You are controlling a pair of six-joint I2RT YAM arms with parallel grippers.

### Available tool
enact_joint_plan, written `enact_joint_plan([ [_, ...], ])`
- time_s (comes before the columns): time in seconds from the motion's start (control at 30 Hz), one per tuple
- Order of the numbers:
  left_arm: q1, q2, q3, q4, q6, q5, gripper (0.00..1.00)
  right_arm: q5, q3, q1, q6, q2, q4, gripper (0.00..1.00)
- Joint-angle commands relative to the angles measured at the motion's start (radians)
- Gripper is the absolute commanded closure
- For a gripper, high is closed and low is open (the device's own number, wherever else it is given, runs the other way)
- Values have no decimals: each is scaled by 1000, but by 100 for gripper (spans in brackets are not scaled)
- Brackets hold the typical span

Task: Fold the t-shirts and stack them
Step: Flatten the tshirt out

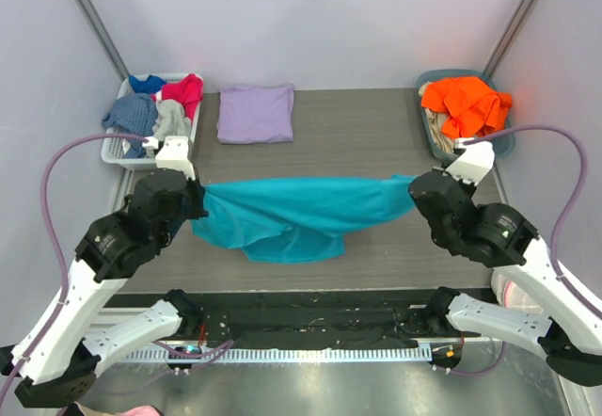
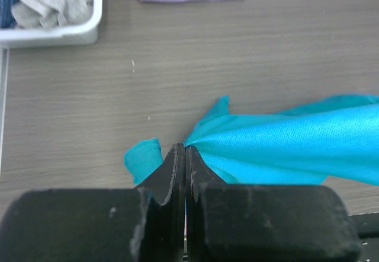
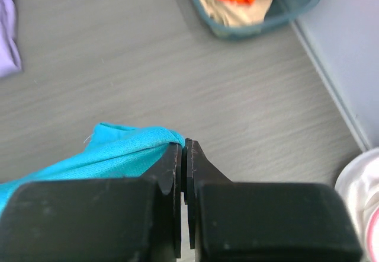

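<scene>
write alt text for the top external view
The left hand and right hand each grip one end of a teal t-shirt, stretching it over a grey table. A folded lavender t-shirt lies beyond it, between a white basket and a blue-grey basket of clothes.

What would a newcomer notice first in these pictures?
The teal t-shirt, stretched across the middle of the table between the left hand and the right hand, both shut on it. Behind it a folded lavender t-shirt lies flat, and a bright orange garment tops the far right basket.
</scene>
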Motion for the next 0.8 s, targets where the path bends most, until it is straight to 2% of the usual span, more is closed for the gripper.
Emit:
enact_joint_plan([
  [0.0,-3,28,116,-14,57,-34,100,130,134,-8,-161,-6,98,99],
  [0.27,-2,123,330,6,155,5,100,168,354,-6,-462,37,296,99],
  [0.43,-2,196,440,23,215,21,100,173,431,-8,-624,80,399,99],
  [0.67,-2,258,542,34,255,38,100,162,474,-8,-732,105,524,99],
  [0.77,-2,264,557,23,255,53,100,150,481,-8,-738,101,525,99],
])
